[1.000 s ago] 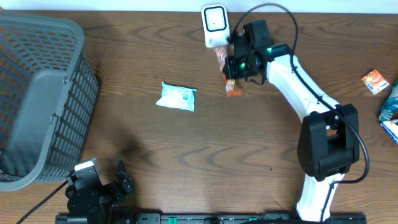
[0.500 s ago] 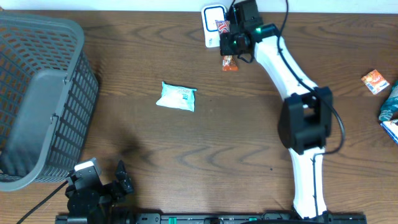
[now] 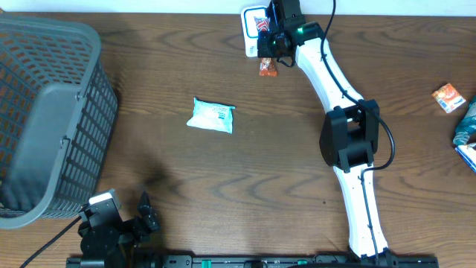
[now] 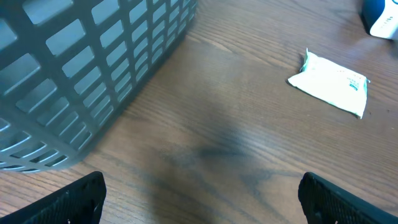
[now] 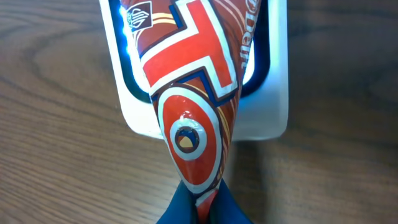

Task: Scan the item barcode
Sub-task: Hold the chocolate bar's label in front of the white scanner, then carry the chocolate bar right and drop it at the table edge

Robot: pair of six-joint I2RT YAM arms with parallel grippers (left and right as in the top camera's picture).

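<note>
- The snack packet, red, white and orange with a round emblem near its middle, hangs right in front of the scanner. In the right wrist view it covers the middle of the scanner's dark window.
- From overhead the packet is at the far edge of the table, its upper part over the white scanner and its orange end trailing toward the near side.
- The right gripper is fully closed, pinching the packet's middle between its blue fingertips. The right arm reaches across the table to the scanner.
- A white and green pouch lies flat on the wood, well apart from the scanner and to its left in the overhead view.
- The grey slatted basket stands at the table's left end.
- The left gripper is raised at the near left corner, jaws spread wide and holding nothing; its dark fingers frame bare wood, with the pouch and basket wall beyond.
- A small orange packet and a blue-green bag lie at the right edge.
</note>
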